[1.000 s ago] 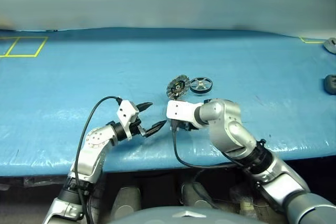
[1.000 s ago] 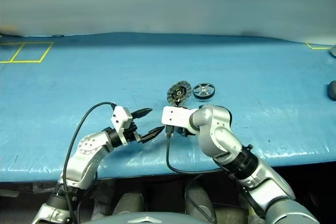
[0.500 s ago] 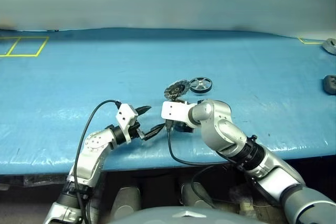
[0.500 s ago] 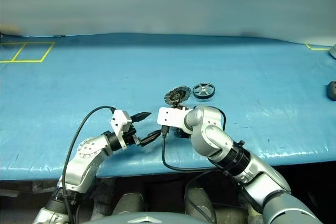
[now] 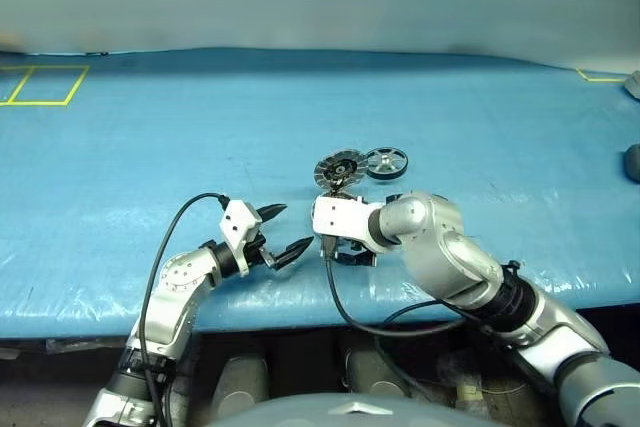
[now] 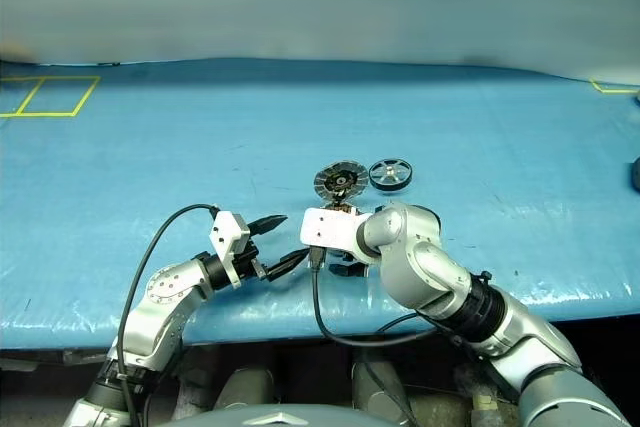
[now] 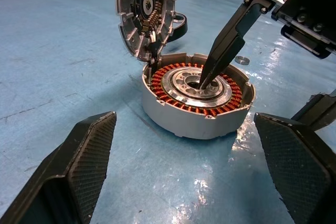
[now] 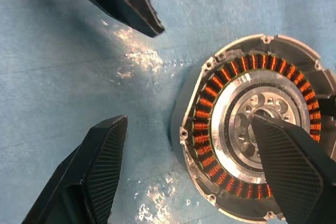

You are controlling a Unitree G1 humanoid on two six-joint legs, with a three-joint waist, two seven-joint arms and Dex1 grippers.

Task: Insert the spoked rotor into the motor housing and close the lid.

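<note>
Plainly, the rotor step is not yet done: the spoked rotor lies flat on the blue desk just beside the upright lid, while the motor housing sits open with copper windings bare. Right pincer is spread wide, empty, one finger dipping over the housing's silver centre; left pincer is also wide open, holding nothing, near the housing. Risks, as judged: that finger could scrape the windings or shove the unheld housing; a knock could drop the lid shut before the rotor goes in. From the head views the right wrist hides the housing; finger contact with the hub cannot be told.
</note>
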